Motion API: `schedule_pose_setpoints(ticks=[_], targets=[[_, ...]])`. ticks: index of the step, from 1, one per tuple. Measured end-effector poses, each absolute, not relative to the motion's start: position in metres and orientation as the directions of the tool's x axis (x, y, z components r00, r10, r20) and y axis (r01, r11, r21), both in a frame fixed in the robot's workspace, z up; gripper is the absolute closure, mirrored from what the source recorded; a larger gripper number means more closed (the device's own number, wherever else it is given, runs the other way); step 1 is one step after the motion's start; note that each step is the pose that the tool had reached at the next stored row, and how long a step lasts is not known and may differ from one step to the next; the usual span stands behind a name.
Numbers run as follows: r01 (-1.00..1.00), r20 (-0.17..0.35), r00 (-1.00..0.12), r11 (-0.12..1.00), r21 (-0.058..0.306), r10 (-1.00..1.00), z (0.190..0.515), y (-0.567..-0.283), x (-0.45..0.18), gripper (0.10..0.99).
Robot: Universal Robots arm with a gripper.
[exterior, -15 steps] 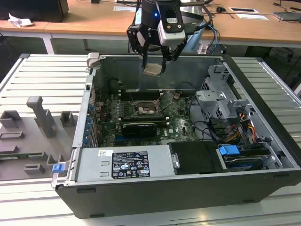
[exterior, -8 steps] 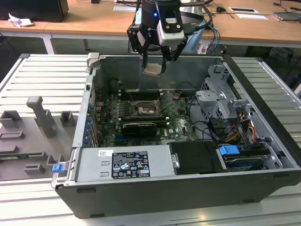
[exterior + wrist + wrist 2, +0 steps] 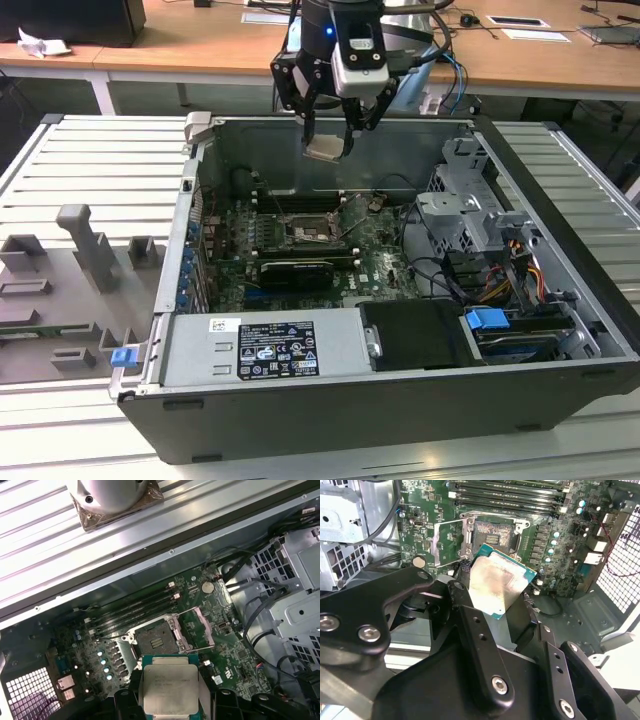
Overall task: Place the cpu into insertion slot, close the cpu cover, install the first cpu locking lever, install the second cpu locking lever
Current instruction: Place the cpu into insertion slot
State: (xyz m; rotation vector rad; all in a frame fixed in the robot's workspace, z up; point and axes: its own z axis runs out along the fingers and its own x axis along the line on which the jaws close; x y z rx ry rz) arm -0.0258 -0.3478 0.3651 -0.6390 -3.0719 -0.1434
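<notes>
Across ribbed grey table (image 3: 90,170), big dark-grey sheet-metal computer case (image 3: 400,410) is lying open. Green component-studded motherboard (image 3: 385,262) is lining its floor. Black two-finger gripper (image 3: 328,142) is hovering above case, jaws narrowed, pinching chip by opposite edges; in second wrist view its jointed links are hiding board's near part. Thin silvery windowed cpu cover (image 3: 182,636) is standing flipped open beside square black insertion slot (image 3: 152,641). Flat square silvery-tan cpu (image 3: 169,687), teal-rimmed, is sitting between fingertips, above slot, not touching it.
</notes>
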Motion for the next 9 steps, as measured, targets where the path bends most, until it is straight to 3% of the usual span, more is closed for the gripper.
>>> schedule_pose_setpoints(ticks=[9], targets=[[0.451, 0.019, -0.892, 0.888, 0.089, 0.451, 0.3650, -0.3478, -0.0258, 0.553]])
